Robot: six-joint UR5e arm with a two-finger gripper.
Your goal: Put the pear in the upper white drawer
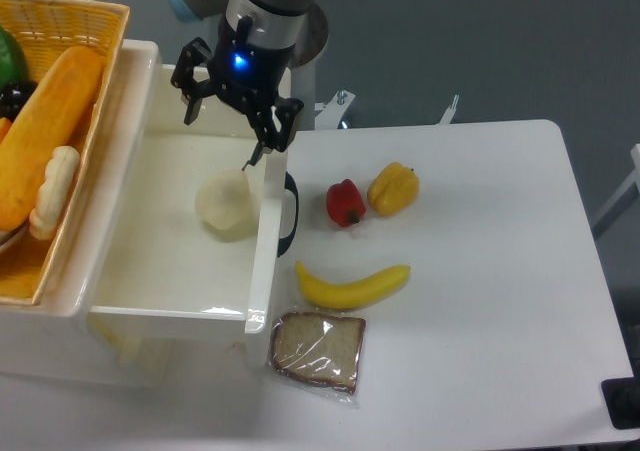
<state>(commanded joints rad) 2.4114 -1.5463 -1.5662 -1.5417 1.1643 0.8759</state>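
Pincer [235,106] hangs spread and empty in the upper centre of the frame, tilted over the upper white drawer [120,196], holding nothing. Low in the frame, wrapped bread [318,349] and a banana [352,285] lie on the surface [480,271]. Farther up, the pear [228,204] sits inside the drawer against its right wall, seemingly delivered, just below the fingertips.
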